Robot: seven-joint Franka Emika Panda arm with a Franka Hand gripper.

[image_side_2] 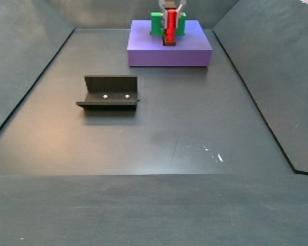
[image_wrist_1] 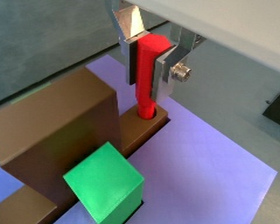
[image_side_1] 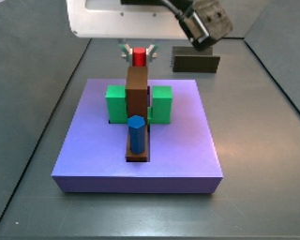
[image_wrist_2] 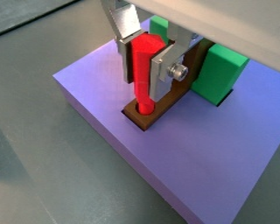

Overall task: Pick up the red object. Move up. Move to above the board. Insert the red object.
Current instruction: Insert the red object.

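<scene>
Between the silver fingers (image_wrist_1: 166, 73) I see the red object (image_wrist_1: 149, 77) upright, clamped by the gripper (image_wrist_2: 146, 63), its lower end seated in the brown block (image_wrist_2: 154, 110) on the board (image_wrist_2: 213, 166), beside a green block (image_wrist_1: 104, 182).

Gripper (image_wrist_2: 149, 63) over board (image_wrist_2: 108, 122); stick (image_wrist_2: 143, 74) between fingers (image_wrist_2: 168, 68).

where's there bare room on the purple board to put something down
The board is bare along both side margins and at the front corners either side of the blue peg. It is crowded down the middle: brown block, green blocks, and the gripper holding the red object at the far end.
</scene>
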